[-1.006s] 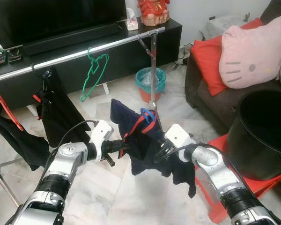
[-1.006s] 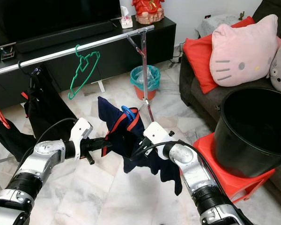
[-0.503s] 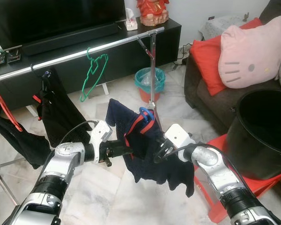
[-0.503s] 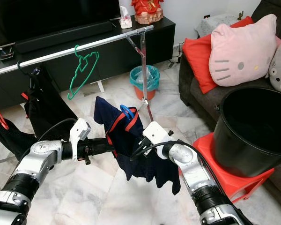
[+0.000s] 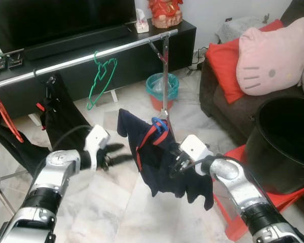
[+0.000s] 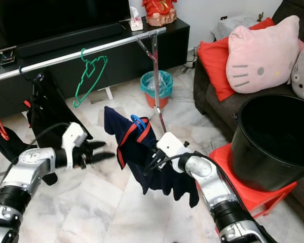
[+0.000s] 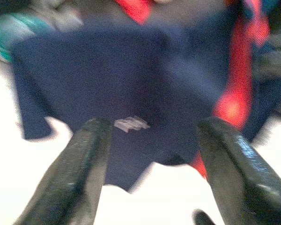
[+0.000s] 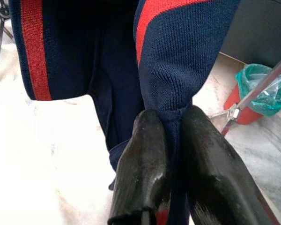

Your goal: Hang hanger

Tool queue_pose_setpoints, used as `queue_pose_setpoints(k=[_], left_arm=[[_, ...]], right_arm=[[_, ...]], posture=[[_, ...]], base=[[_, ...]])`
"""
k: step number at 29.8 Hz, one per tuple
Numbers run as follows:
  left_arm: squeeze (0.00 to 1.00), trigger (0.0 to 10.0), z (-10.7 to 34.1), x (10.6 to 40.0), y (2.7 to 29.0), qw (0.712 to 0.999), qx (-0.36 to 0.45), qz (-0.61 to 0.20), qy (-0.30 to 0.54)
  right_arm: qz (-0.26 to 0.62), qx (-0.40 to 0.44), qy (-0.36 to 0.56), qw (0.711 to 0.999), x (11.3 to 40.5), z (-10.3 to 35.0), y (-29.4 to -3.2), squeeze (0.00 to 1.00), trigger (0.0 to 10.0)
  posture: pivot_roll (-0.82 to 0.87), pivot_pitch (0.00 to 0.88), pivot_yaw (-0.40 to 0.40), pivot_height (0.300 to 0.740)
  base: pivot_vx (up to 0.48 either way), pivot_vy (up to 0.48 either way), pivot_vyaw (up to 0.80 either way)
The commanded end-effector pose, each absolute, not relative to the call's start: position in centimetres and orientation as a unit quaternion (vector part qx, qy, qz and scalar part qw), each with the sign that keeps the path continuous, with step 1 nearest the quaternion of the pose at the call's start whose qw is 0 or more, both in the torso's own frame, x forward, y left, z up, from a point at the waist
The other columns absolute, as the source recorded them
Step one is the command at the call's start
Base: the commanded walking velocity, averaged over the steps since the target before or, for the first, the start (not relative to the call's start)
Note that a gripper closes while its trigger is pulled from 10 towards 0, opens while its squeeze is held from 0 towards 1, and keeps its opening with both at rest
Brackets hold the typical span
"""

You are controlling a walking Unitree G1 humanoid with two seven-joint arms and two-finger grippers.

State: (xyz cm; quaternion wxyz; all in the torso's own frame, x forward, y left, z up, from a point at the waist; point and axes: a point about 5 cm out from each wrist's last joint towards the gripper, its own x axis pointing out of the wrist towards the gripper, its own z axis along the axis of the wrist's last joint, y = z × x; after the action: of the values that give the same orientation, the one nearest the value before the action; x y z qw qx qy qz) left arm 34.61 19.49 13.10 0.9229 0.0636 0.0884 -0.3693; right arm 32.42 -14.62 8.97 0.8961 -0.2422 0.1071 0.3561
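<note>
A navy garment with red trim (image 5: 159, 164) hangs on a blue hanger whose hook (image 5: 158, 121) sticks up at its collar. My right gripper (image 5: 175, 165) is shut on a fold of this garment, and its fingers (image 8: 147, 154) pinch the knit cloth. My left gripper (image 5: 117, 153) is open, a little to the left of the garment and apart from it; its fingers (image 7: 86, 159) frame the navy cloth ahead. Behind runs a silver clothes rail (image 5: 91, 55) carrying a bare green hanger (image 5: 102, 76) and black clothes (image 5: 61, 121).
A black bucket (image 5: 286, 147) stands on a red stool (image 5: 233, 212) at the right, in front of a dark sofa with a pink pillow (image 5: 273, 55). A teal bin (image 5: 163, 86) sits by the rail's upright post. A red hanger (image 5: 2, 114) hangs far left.
My left gripper has drawn back to the left, off the garment, and its fingers stand apart. The garment now hangs from my right gripper alone.
</note>
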Motion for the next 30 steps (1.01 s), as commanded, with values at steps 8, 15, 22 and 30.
queue_pose_setpoints(k=[8,15,22,30], left_arm=[[0.0,10.0,13.5,35.3,20.8,0.943,0.109,-0.308,0.061],[0.0,10.0,13.4,34.9,20.8,0.927,0.119,-0.349,0.07],[0.0,10.0,13.7,34.0,20.6,0.894,0.136,-0.421,0.074],[1.0,10.0,15.1,32.9,21.0,0.855,0.07,-0.507,0.082]], right_arm=[[0.451,-0.236,0.071,0.858,30.9,9.7,-14.7,0.0,10.0],[0.494,-0.23,0.071,0.836,30.0,9.8,-15.0,0.0,10.0],[0.505,-0.25,0.095,0.82,29.6,9.5,-16.7,0.0,10.0],[0.514,-0.263,0.115,0.808,29.0,9.3,-18.5,0.0,10.0]], posture=[[0.01,0.072,0.1,0.74],[0.01,0.069,0.101,0.74],[0.01,0.05,0.1,0.74],[0.01,0.043,0.103,0.74]], base=[[0.0,0.0,0.0],[0.0,0.0,0.0],[0.0,0.0,0.0],[0.0,0.0,0.0]])
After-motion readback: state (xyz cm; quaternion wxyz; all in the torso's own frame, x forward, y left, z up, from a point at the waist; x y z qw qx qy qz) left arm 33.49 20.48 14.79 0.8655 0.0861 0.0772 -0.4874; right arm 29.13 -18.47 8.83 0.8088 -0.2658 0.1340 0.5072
